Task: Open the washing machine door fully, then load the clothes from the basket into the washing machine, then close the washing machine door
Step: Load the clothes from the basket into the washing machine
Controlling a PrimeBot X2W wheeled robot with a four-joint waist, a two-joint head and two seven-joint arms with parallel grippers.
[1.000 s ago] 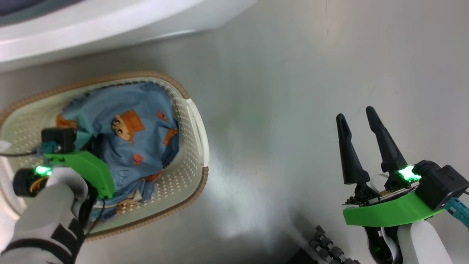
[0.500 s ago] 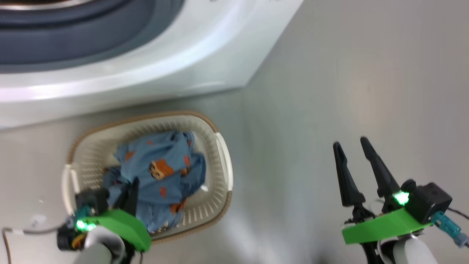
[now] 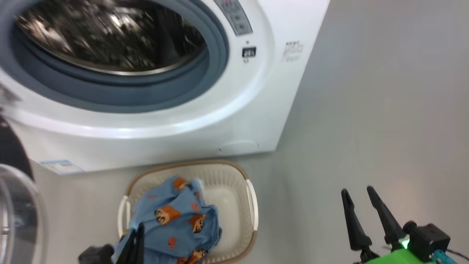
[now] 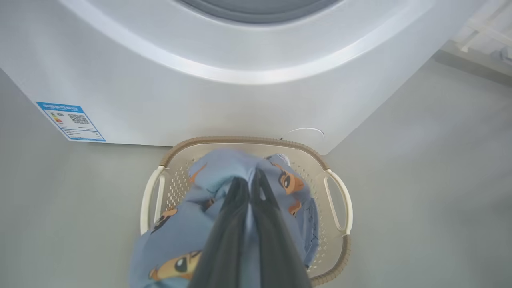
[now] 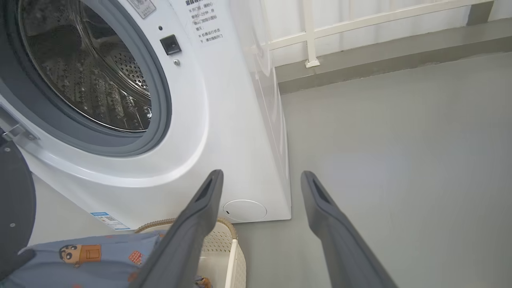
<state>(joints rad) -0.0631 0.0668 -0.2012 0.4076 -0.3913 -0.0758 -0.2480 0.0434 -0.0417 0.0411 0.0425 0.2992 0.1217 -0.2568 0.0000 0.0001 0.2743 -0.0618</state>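
Big white front-loading washing machine stands on the grey floor. Its round mouth is uncovered, showing the steel perforated drum ringed by a grey-blue rubber gasket. The large round glossy black door with a bulging clear glass window is swung out on the machine's left side, at the left edge of the head and right wrist views. A small blue label sits low on the front near the left corner. A round white cap sits low near the right corner.

Small cream-white perforated plastic basket with a brown woven-look rim and white side handles sits on the floor just in front of the machine's base. Cannot tell if it touches the base.

Soft light-blue clothes printed with orange-brown cartoon boy figures are bunched over the left part of the basket. The right part of the basket's floor is bare. Cannot tell if the lower folds rest on the basket floor.

Left gripper is over the basket. Its jaws are clenched on a fold of the clothes, dark fingers pressed together with blue fabric draped on both sides.

Right gripper is at the lower right of the head view, over bare floor and well apart from the basket. Its jaws are released wide and grasp nothing, and the fingers point toward the machine's right front corner. A white railing runs behind the machine.
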